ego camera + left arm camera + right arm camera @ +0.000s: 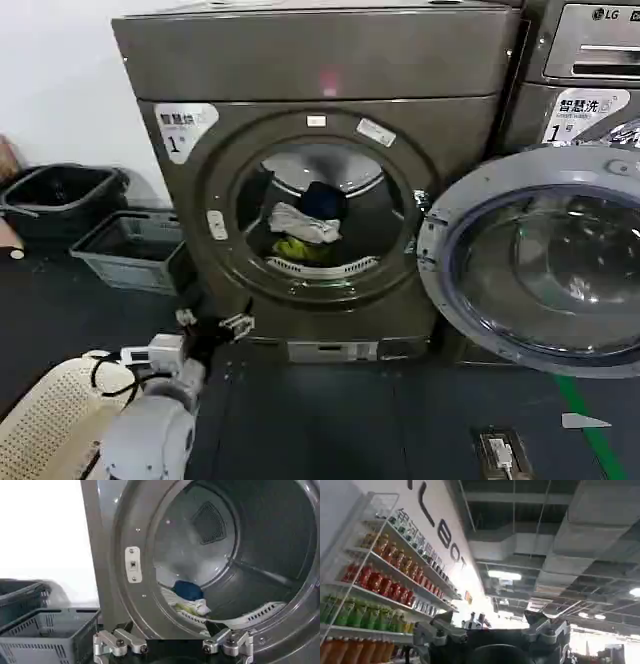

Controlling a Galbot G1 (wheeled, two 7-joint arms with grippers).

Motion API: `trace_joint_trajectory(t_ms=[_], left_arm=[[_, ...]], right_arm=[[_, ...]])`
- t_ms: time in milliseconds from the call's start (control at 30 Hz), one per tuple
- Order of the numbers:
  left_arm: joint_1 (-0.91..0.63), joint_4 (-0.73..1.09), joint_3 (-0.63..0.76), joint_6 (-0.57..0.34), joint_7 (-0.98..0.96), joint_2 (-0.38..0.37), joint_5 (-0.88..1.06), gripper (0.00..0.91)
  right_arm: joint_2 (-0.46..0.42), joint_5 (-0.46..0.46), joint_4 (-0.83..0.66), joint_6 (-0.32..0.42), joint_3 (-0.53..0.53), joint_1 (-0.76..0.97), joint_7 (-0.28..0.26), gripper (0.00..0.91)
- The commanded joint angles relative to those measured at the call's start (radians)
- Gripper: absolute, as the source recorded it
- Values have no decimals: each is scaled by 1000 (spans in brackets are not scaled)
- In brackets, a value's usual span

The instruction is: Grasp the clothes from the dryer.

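Nearest the head camera, the left gripper [213, 324] hangs low with its fingers spread and empty, just short of the dryer [320, 80], whose porthole lies ahead of and above it, with a cream basket [50, 420] on the floor behind it. Beyond the lip, the clothes [305, 228] lie heaped low in the drum; coming in low could knock the fingers against the rim or snag only the white piece. Farther off, the open door [535, 260] swings wide, while the right gripper [492, 630] points toward the ceiling, seemingly open and idle.
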Motion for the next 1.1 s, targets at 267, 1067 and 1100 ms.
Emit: trace_joint_trajectory(t_ms=[267, 1067, 1100], left_arm=[[2, 4, 0, 49, 2, -1, 1, 907], [8, 7, -1, 49, 6, -2, 13, 907], [10, 7, -1, 49, 7, -2, 14, 907]], right_arm=[[-3, 24, -15, 70, -29, 0, 64, 907], [1, 23, -12, 34, -33, 12, 93, 907], [1, 23, -13, 34, -33, 11, 94, 907]])
